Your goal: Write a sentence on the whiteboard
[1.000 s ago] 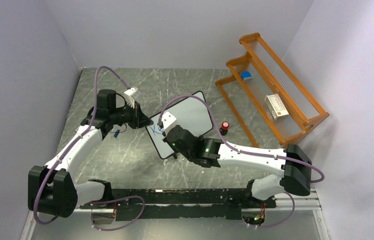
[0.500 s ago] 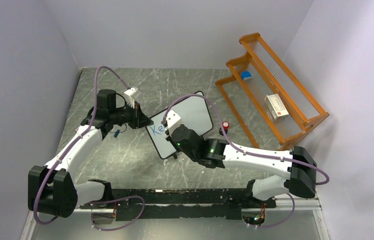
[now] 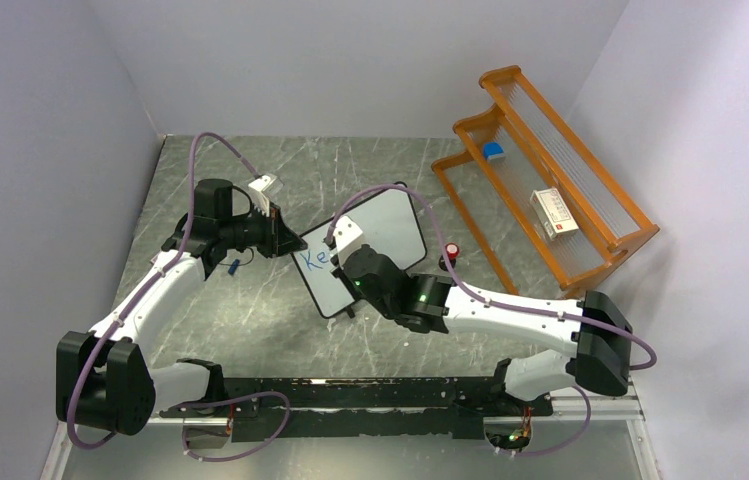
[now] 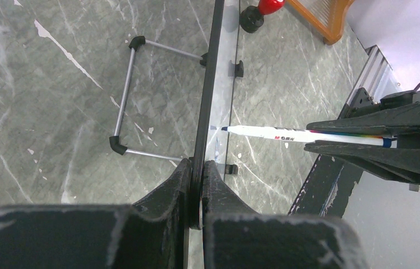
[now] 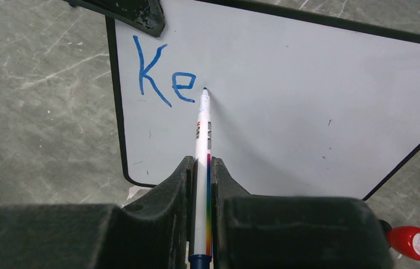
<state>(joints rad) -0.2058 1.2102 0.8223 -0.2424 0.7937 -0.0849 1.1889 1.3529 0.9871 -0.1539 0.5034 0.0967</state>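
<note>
left gripper [image 4: 197,168]: its black jaws are clamped on the whiteboard's frame. Overhead we see it left of centre; the left wrist view shows the pinch, bottom centre.
whiteboard [image 3: 390,225]: a small rectangular white whiteboard with a thin black frame and rounded corners. It sits at the middle of the overhead view on the grey marbled table [image 3: 250,330], turned at a slant.
wire stand [image 4: 124,95]: a grey wire stand with black corner pieces on the board's back. We find it only in the left wrist view, left of the board seen edge-on.
sentence [image 5: 157,89]: blue handwritten marker letters, "Ke" so far, upper left of the right wrist view. They are small overhead and unreadable from the left wrist.
marker [image 5: 202,140]: a slim white marker with a rainbow stripe. Its dark tip is at the board face just right of the "e".
right gripper [image 5: 201,168]: its jaws are closed tight on the marker, bottom centre of its own view.
red object [image 3: 451,252]: a small red object with a black base, just right of the board.
rack [image 3: 550,190]: an orange two-tier rack at upper right. We see it whole only in the overhead view.
change: a second ago the right gripper covered more of the writing; the "e" now shows.
</note>
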